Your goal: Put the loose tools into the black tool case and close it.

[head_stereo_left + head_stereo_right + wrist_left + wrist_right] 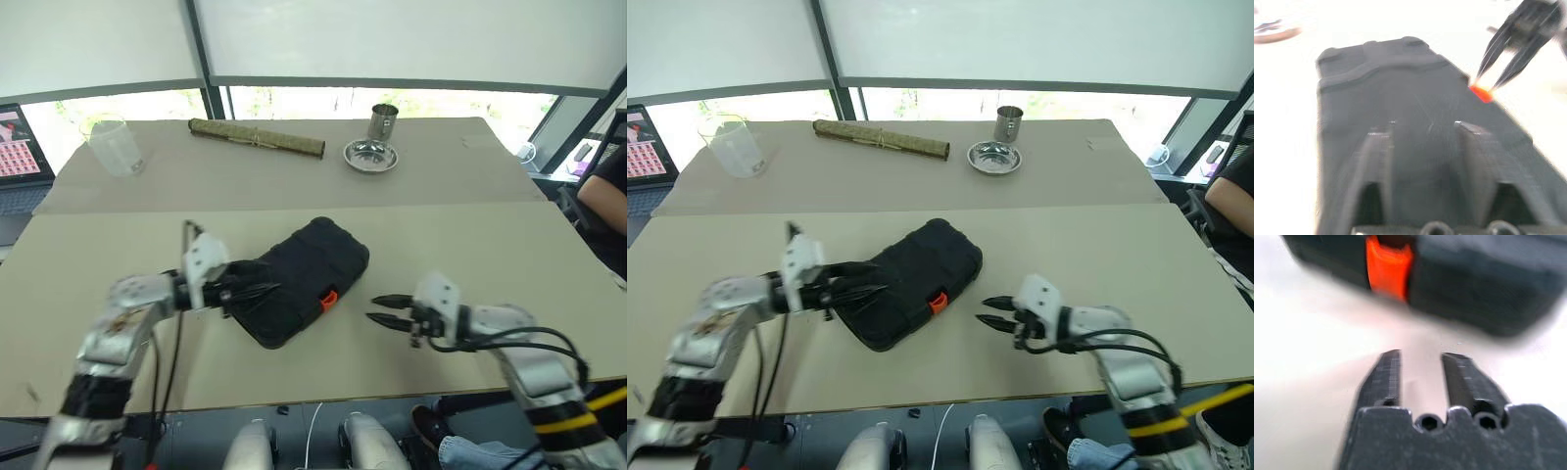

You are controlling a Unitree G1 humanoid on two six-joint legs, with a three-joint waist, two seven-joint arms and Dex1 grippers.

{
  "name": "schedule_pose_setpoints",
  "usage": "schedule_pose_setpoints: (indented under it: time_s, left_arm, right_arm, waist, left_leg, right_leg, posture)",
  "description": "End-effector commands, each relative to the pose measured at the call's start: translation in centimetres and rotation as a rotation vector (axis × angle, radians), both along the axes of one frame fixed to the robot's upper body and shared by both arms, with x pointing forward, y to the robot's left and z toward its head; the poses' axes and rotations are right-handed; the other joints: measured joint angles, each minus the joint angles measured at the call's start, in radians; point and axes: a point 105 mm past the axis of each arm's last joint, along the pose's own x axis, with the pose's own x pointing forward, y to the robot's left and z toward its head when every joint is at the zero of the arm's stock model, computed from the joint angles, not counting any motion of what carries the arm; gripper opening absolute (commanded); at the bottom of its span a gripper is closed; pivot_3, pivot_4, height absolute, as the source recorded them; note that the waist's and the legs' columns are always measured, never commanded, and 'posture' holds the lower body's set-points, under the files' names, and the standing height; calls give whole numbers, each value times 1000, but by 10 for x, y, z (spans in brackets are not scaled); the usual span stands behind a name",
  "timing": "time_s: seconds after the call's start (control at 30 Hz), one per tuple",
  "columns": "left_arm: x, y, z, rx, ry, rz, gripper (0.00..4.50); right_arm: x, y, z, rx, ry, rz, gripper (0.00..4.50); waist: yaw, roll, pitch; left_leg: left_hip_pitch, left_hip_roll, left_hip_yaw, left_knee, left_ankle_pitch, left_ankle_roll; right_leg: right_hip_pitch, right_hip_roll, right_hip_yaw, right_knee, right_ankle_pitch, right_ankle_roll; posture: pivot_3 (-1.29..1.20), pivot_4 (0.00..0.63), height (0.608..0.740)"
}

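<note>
Black plastic tool case (pixel 302 280) lies shut between your claws, latch (pixel 329 300) facing the right claw (pixel 390 310), no loose tools visible; both claws open and empty, left claw (pixel 257 291) at its end, so you look finished.

Both arms are bare silver metal, scuffed and shiny, jointed in chunky segments. The left arm (pixel 118 333) carries a white block at the wrist and a thin black cable looping down beside it, with a dark band lower on the forearm. The right arm (pixel 529 357) has the same white wrist block, black cables curling over the top, and a black band with a yellow stripe near the elbow. Each ends in two slim black tapered fingers: left gripper (pixel 257 291), right gripper (pixel 382 309). Up close, the right gripper's fingers (pixel 1385 379) are ridged black bars on a black base with two round screw holes.
</note>
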Motion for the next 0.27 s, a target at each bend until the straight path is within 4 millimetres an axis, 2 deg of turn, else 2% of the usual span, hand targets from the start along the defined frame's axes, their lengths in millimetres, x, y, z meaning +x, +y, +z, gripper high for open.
schedule_pose_setpoints:
  time_s: [0.03,0.07,0.1,0.17,0.27]
  left_arm:
    - [-25,48,3,132,-97,167,4243]
    - [-33,60,-4,158,-84,206,4492]
    - [-38,65,-8,165,-74,224,4500]
    - [-51,79,-20,181,-46,267,4500]
    - [-62,93,-32,199,-55,339,4500]
  right_arm:
    - [-15,-7,31,59,-243,177,3237]
    - [-14,-12,30,55,-249,169,3558]
    - [-12,-16,29,51,-243,157,3934]
    - [-5,-23,30,82,-216,116,4399]
    - [6,-30,26,88,-213,74,4399]
  waist:
    - [-4,0,1]
    - [-4,0,1]
    - [-3,0,1]
    - [2,0,2]
    - [8,-2,3]
  left_leg:
    - [0,1,1,0,0,0]
    - [1,1,1,-1,-1,1]
    - [1,1,1,-2,-1,1]
    - [0,1,3,-3,-1,1]
    - [0,1,4,-2,-1,0]
  right_leg:
    - [0,0,1,-2,0,0]
    - [0,-1,1,-3,0,0]
    - [1,-1,1,-3,0,0]
    - [0,-3,1,-4,0,0]
    - [0,-5,1,-5,0,0]
  posture:
    - [0,150,740]
    - [0,150,740]
    - [0,150,740]
    - [0,150,740]
    - [0,150,740]
